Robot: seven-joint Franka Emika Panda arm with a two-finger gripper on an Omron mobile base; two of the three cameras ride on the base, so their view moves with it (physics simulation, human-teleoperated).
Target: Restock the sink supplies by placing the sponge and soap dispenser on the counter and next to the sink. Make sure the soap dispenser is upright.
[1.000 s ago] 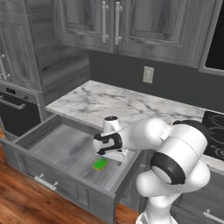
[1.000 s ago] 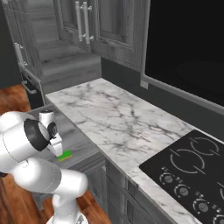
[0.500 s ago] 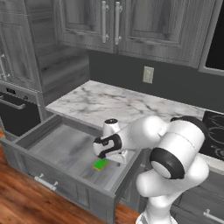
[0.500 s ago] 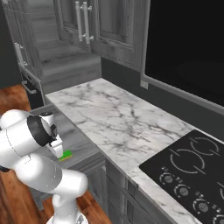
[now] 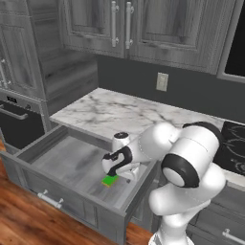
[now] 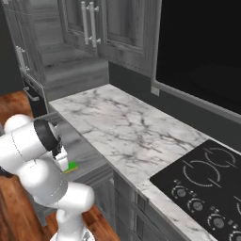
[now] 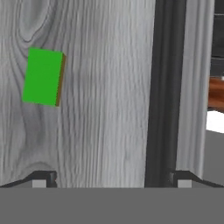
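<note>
Grey drawer floor (image 7: 109, 87) holds the sponge (image 7: 43, 77) (flat), left of the wide-spread pincer (image 7: 111, 177).

Base views from opposite rear sides, sharing the sponge (image 5: 109, 181); hand view close above.

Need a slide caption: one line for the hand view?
Hand camera looking down into the open grey wood-grain drawer: flat green sponge with yellow underlayer lies left of the open fingers, not yet grasped.
</note>
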